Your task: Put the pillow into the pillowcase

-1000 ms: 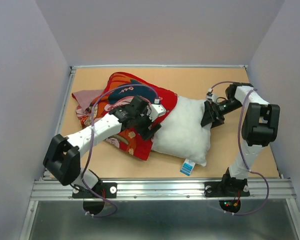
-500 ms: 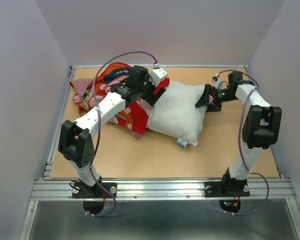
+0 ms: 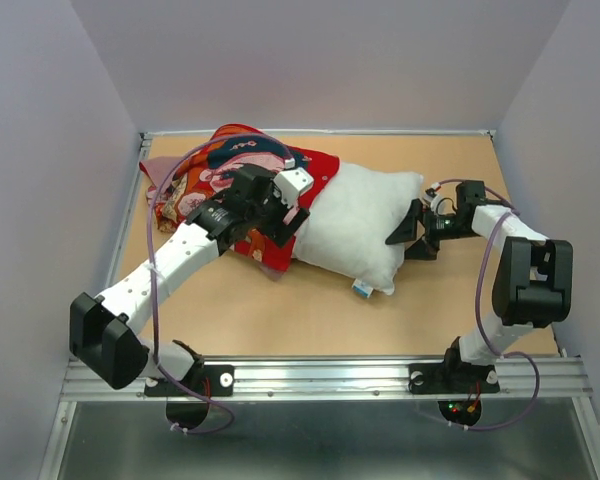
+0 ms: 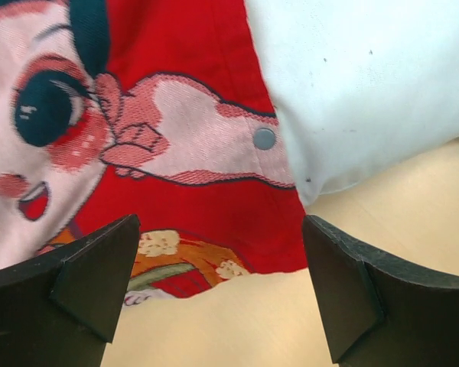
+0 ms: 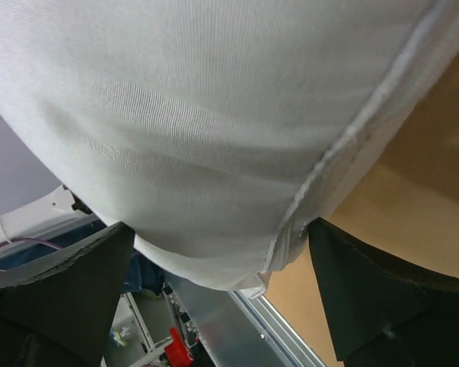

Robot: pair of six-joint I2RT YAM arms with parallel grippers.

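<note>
Tan table (image 3: 280, 320), grey walls: pillow only part-way in, neither gripper grasping.
Left gripper (image 3: 286, 214) has swung back from the far edge and hangs with jaws apart over the pillowcase (image 3: 220, 172) hem. Right gripper (image 3: 404, 234), jaws spread, straddles the bare end of the pillow (image 3: 355, 225); its left end sits under the case. Regrasp likely.

Left gripper (image 3: 287, 222) has drawn back, still open over the pillowcase (image 3: 320, 172).

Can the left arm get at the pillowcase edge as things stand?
Likely yes. The left end effector is open right over the pillowcase edge, beside the pillow, and nothing shows between it and the cloth.
</note>
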